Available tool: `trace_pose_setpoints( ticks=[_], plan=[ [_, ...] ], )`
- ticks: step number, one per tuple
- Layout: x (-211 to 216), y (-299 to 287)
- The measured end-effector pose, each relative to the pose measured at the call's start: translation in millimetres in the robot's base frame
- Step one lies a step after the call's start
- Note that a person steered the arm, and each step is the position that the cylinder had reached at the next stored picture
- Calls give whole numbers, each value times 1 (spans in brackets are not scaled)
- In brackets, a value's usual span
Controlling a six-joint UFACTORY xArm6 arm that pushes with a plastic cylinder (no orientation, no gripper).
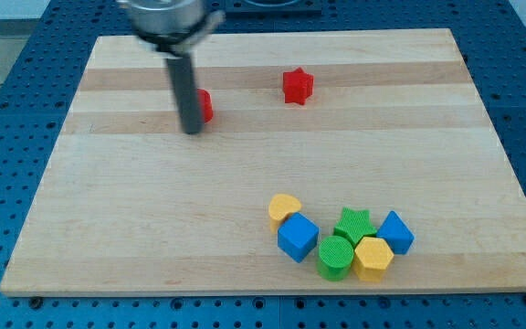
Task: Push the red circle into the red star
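My tip point(191, 130) seemingly touches the red circle's point(205, 106) left side.

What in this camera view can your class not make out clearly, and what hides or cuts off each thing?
- Red circle: mostly hidden behind the rod; only its right edge shows, so its shape is unclear.
- My tip: blurred; whether it touches the red circle cannot be told.
- Arm above the rod: cut off by the view's top edge.
- Green star: partly covered by the blocks in front of it.

Wooden board point(153, 228) carries red circle point(205, 106), red star point(298, 86).
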State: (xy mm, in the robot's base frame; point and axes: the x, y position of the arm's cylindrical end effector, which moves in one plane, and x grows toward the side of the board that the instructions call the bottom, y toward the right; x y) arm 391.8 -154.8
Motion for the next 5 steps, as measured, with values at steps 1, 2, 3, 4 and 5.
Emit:
trace_pose_setpoints(
  ticks=[1, 2, 3, 4, 5],
  plan=[
    [-25, -50],
    [-25, 32],
    [-21, 67],
    [-29, 88],
    [-23, 88]
  ],
)
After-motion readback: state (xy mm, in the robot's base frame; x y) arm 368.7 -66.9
